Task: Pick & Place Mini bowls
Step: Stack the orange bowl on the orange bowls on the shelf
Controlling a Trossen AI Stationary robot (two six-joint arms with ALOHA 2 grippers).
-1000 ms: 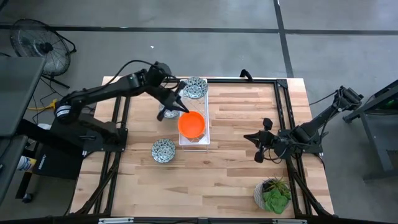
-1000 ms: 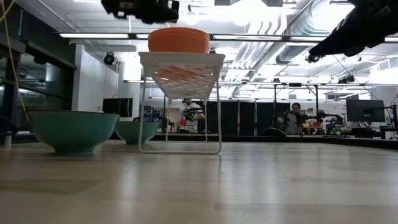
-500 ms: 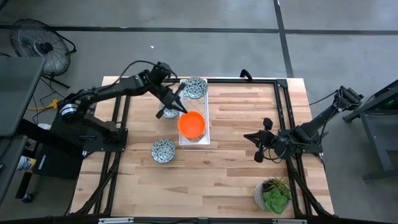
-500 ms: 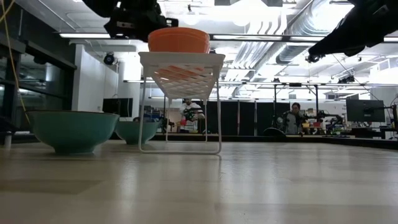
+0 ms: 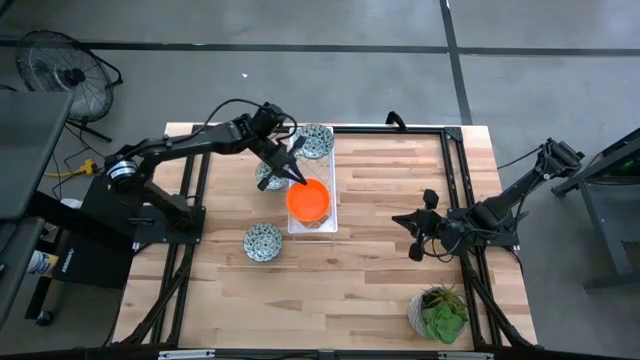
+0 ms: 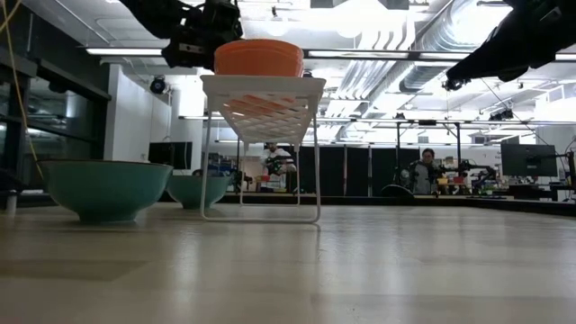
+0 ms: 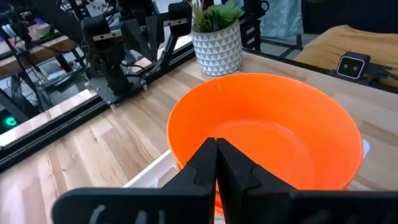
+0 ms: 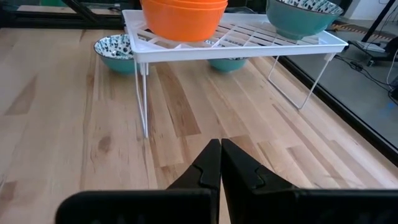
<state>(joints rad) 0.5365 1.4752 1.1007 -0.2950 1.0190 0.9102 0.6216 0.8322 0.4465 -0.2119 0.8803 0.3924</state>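
From overhead I see my left pincer (image 5: 296, 179) at the orange bowl (image 5: 308, 199) on the white lattice tray (image 5: 326, 222), and only its wrist view shows its fingers pressed together, empty, over the bowl's near rim.

orange bowl (image 5: 308, 199): plain bright orange-red
patterned bowls (image 5: 263, 241): whitish, dense grey-green speckle inside, teal outside
tray (image 8: 261, 41): white lattice
pot (image 7: 216, 49): pale, triangle pattern
table (image 5: 380, 270): light wood

The left arm (image 5: 200, 143) covers part of one patterned bowl (image 5: 268, 178) in the high view. The orange bowl (image 6: 258, 58) hides part of the left gripper (image 6: 200, 40) in the low view.
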